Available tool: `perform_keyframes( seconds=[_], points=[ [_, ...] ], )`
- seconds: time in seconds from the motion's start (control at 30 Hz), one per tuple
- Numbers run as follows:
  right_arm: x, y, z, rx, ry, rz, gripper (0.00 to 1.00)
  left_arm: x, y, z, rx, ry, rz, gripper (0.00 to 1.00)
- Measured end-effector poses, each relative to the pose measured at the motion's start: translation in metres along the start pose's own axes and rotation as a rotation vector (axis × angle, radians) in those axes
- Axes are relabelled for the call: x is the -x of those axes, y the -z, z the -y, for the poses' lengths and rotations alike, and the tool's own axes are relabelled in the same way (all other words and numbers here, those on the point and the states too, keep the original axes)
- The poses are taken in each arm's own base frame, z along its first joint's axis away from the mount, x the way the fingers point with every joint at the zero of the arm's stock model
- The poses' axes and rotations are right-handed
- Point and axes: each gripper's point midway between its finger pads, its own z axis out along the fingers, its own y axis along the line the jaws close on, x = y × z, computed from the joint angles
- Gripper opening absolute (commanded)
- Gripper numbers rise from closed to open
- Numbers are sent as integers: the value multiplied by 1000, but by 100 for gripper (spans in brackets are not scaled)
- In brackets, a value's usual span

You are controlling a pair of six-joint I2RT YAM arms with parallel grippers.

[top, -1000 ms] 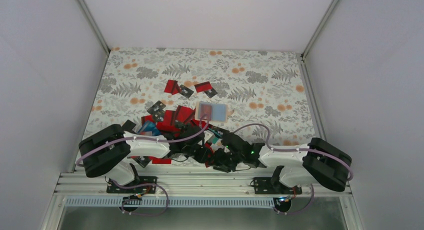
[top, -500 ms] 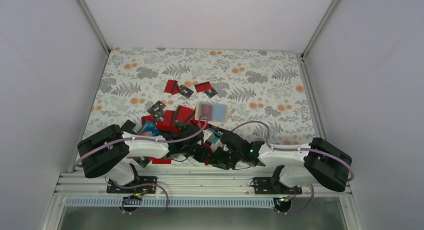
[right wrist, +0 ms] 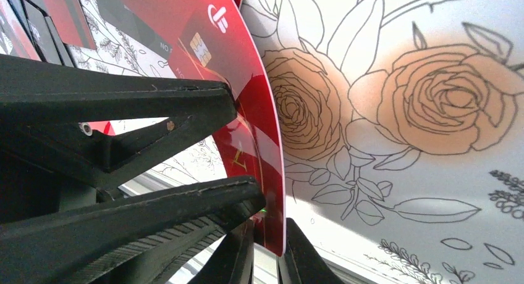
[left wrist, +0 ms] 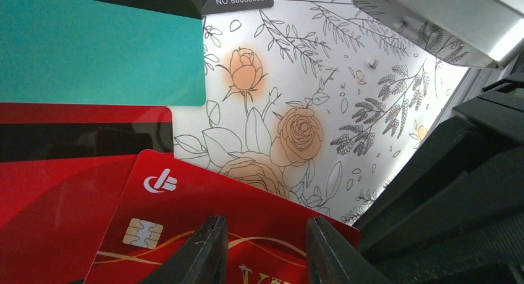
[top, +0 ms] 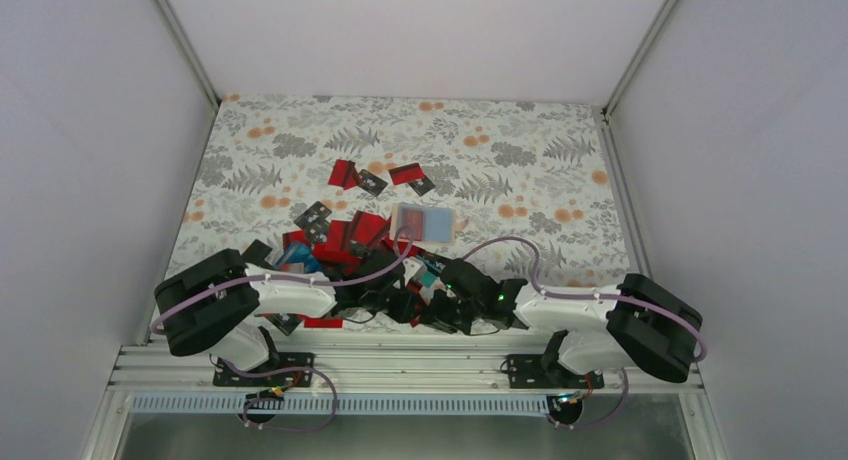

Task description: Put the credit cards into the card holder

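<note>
Card holder [top: 425,223] lies open just above the middle of the overhead frame, its long axis running left to right and its clear sleeves facing up. Below and to its left the credit cards [top: 345,242] sprawl in a heap on the flowered table [top: 520,140]. One red card [right wrist: 247,80] is at lower centre, where the arms meet. The right gripper [right wrist: 270,259] is closing on its edge. The left gripper [left wrist: 264,231], jaws narrowly apart, rests its tips on the card's face. The holder sits straight up-frame from that card, slightly nearer the right arm, so the carry likely falls to that arm.
</note>
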Motion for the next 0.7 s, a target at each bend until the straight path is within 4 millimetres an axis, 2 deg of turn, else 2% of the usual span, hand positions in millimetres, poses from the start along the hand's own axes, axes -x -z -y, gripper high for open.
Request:
perform_keyframes(
  seconds=[0.3,0.47,0.6,0.7],
  points=[
    [6,-1,2,-16,-4,14,5,1,3,0,-3,24,15,33],
    [8,0,-1,-3,-2,14,4,2,8,0,5,44,24,33],
    [12,5,-10,22,6,18,4,6,16,-3,40,56,37,35],
    [18,11,-16,49,7,38,4,17,28,1,70,65,57,36]
  ],
)
